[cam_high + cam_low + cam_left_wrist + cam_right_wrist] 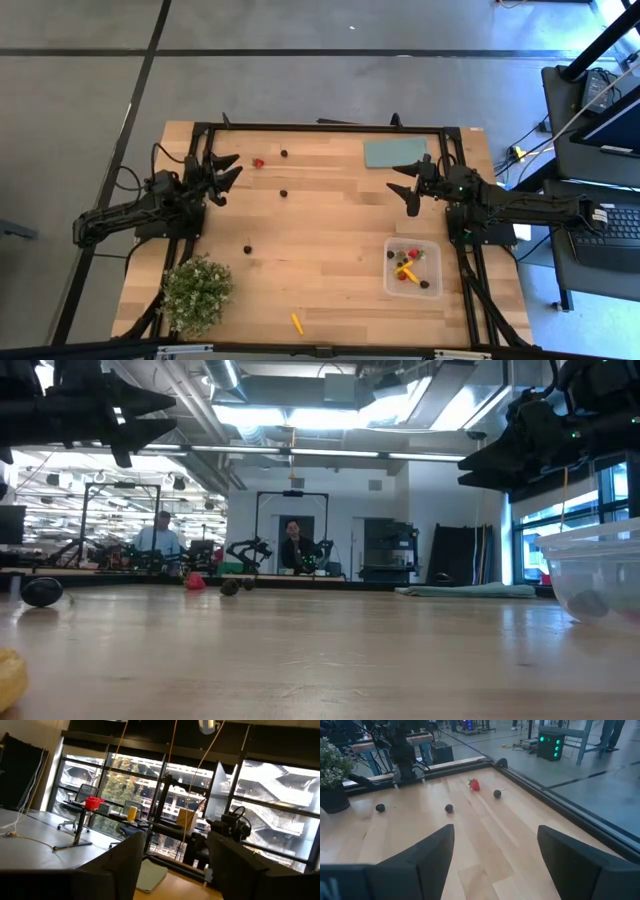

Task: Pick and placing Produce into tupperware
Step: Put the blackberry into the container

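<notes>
The tupperware (414,267) near my right arm holds a few pieces. A berry (258,162), three dark rounds and a carrot stick (297,322) remain on the table (320,230). Both fingers open, empty.

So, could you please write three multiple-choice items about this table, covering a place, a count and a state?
1. Where is the potted plant?
A. near the left arm's side, at the table's lower edge in the high view
B. beside the tupperware
C. on the teal slab

2. How many dark round pieces lie loose on the wood?
A. one
B. three
C. six

3. The right claw is:
A. shut on a carrot
B. open, holding nothing
C. inside the tupperware

Answers: 1 A, the plant's corner; 2 B, three scattered; 3 B, fingers apart above bare wood.
</notes>
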Tool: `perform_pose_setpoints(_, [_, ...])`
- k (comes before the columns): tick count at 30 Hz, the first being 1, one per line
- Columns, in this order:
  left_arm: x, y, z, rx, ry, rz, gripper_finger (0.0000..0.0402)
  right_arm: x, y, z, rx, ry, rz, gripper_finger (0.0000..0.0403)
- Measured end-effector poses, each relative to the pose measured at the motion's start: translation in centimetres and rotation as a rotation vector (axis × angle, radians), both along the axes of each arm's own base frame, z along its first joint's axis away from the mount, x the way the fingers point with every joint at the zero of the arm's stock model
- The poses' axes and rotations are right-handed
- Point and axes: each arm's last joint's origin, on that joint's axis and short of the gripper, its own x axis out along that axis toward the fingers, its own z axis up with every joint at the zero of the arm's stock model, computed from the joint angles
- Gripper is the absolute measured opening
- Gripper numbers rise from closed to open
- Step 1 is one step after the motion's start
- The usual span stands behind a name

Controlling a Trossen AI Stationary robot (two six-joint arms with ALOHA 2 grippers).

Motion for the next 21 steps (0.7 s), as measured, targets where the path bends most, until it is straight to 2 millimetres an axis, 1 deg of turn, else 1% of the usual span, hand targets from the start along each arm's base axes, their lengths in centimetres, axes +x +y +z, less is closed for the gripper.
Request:
perform_pose_setpoints(4, [-0.1, 0.0, 0.2, -0.054, -0.048, -0.026, 0.0213, 0.0, 0.0, 0.0, 0.000, 0.000, 0.000, 0.0287])
perform_pose_setpoints(9, [0.0, -0.1, 0.9, -0.031, -0.022, -0.042, 0.0211, 0.0, 0.0, 0.0, 0.002, 0.000, 0.000, 0.0287])
perform_pose_setpoints(12, [0.6, 0.1, 1.2, -0.063, 0.082, -0.033, 0.0212, 0.0, 0.0, 0.0, 0.002, -0.001, 0.000, 0.0287])
perform_pose_setpoints(15, [1.5, 0.4, 2.2, -0.106, 0.203, -0.029, 0.0208, 0.0, 0.0, 0.0, 0.001, -0.006, 0.000, 0.0287])
perform_pose_setpoints(17, [2.3, 0.7, 2.8, -0.136, 0.300, -0.031, 0.0207, 0.0, 0.0, 0.1, -0.001, -0.015, 0.000, 0.0287])
perform_pose_setpoints(21, [4.6, 1.5, 3.9, -0.143, 0.502, -0.022, 0.0206, 0.0, 0.0, 0.3, -0.005, -0.031, 0.000, 0.0287])
